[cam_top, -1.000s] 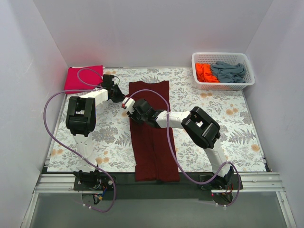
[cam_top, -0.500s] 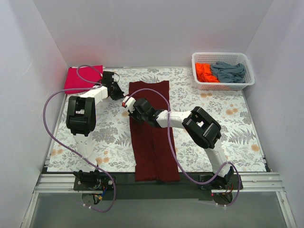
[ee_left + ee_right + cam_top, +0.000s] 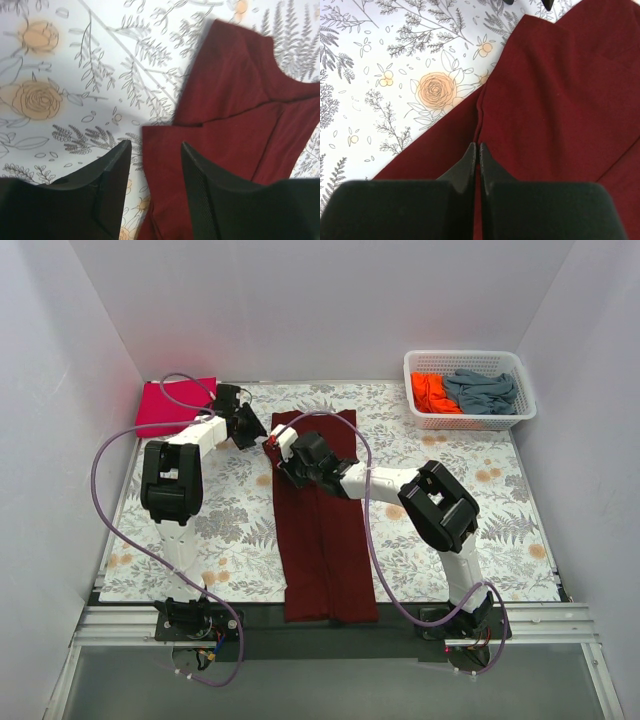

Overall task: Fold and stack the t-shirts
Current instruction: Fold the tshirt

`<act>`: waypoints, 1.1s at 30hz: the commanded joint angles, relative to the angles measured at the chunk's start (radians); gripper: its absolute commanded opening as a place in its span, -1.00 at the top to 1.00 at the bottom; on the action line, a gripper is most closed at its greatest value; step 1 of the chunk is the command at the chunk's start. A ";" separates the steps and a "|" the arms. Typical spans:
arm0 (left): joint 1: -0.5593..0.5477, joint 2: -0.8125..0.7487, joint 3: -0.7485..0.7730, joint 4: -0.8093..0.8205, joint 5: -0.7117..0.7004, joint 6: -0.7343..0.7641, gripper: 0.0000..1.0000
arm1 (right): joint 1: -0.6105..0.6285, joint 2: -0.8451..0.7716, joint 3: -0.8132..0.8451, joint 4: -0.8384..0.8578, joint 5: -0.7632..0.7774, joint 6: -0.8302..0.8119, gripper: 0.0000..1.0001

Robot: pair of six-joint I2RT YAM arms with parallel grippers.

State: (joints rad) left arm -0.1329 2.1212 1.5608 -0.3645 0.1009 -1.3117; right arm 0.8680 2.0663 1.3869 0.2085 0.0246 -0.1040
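One camera sits high behind me, looking down on the whole flowery table cloth point(image 3: 480, 510). My two wrist cameras look down from very close. All three see the dark maroon cloth t-shirt point(image 3: 325, 550).

White-and-black arm segments point(image 3: 190, 445), looping purple cables point(image 3: 94, 477), matte black ribbed fingers point(image 3: 200, 200)

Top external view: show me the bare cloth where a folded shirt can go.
Bare floral cloth lies right of the maroon t-shirt and right arm, below the basket. A narrower strip lies between the left arm and the shirt's near half. Crowded: the collar, where left gripper and right gripper meet near the magenta t-shirt.
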 commanded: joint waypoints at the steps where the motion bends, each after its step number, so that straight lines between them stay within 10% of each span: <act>1: 0.004 0.009 -0.028 -0.047 0.025 -0.056 0.11 | 0.005 -0.035 -0.012 0.031 -0.017 0.024 0.97; 25: 0.003 0.019 -0.099 -0.027 0.126 -0.155 -0.30 | -0.130 -0.072 -0.123 0.146 -0.126 0.268 0.97; 33: -0.005 0.016 -0.071 -0.017 0.132 -0.152 -0.15 | -0.155 -0.064 -0.141 0.169 -0.158 0.305 0.97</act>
State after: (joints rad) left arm -0.1276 2.1216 1.4929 -0.3408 0.2279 -1.4723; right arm 0.7166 2.0476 1.2545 0.3229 -0.1104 0.1738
